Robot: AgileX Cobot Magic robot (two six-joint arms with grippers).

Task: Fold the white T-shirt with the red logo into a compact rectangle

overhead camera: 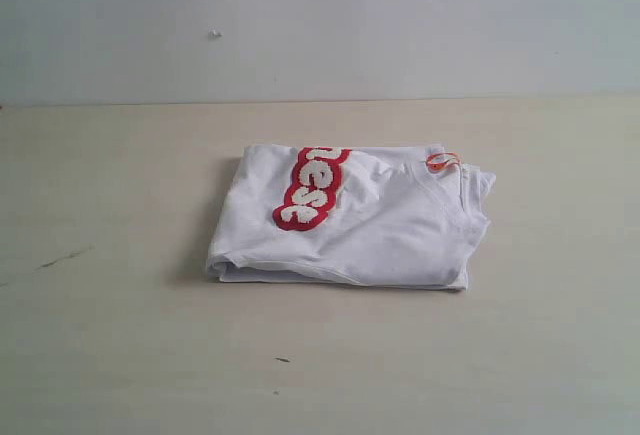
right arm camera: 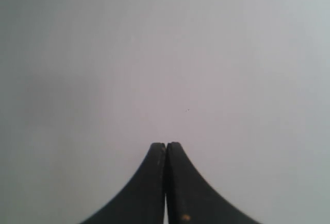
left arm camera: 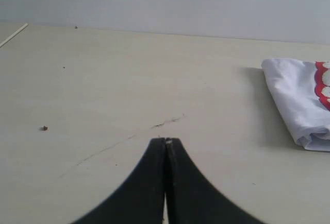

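Note:
The white T-shirt (overhead camera: pixel 350 220) lies folded into a compact rectangle in the middle of the table. Part of the red logo (overhead camera: pixel 310 188) shows on its top layer, and the orange tag (overhead camera: pixel 441 162) sits at the collar on the right. Neither arm appears in the exterior view. In the left wrist view my left gripper (left arm camera: pixel 166 140) is shut with nothing in it, well above bare table, with the shirt's folded edge (left arm camera: pixel 301 100) off to one side and well apart from it. My right gripper (right arm camera: pixel 166 144) is shut and empty, facing a plain grey surface; the shirt is out of that view.
The beige table (overhead camera: pixel 110 205) stretches around the shirt on all sides and ends at a pale wall (overhead camera: pixel 320 25) behind. A thin crack (left arm camera: pixel 167 122) and a small crumb (left arm camera: pixel 44 128) mark the tabletop near the left gripper.

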